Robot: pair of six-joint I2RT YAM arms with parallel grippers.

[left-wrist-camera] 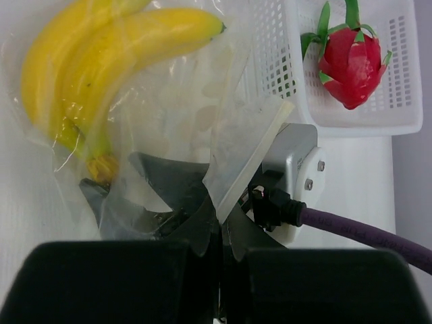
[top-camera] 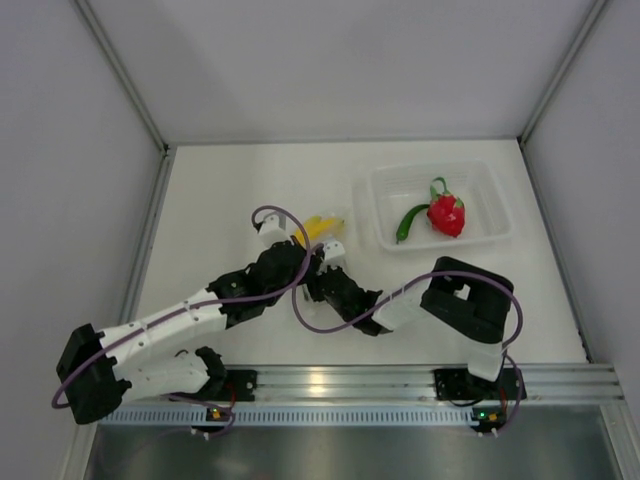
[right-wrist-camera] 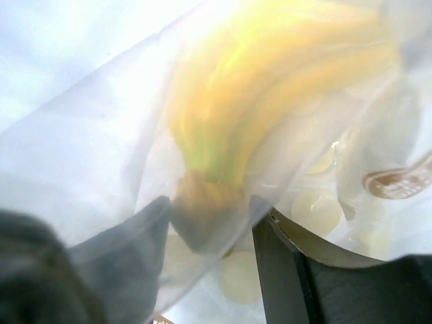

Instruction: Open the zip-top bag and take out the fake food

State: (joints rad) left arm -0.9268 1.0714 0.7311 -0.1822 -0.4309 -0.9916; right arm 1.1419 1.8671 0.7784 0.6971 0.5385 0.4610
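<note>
My left gripper (left-wrist-camera: 219,226) is clenching a fold of the zip-top bag (left-wrist-camera: 182,115) out on the table (top-camera: 220,200), the banana bunch (left-wrist-camera: 101,61) lying inside it. My right gripper (right-wrist-camera: 212,226) is straddling the bunch's stem (film is blurring everything), and I cannot tell whether it is pinching. The red fruit (left-wrist-camera: 351,57) and the green piece (top-camera: 408,222) are sitting in the plastic tray (left-wrist-camera: 398,125).

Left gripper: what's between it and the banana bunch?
The right gripper's fingers and clear film of the zip-top bag, which the left gripper pinches; banana bunch sits inside. Left wrist view.
</note>
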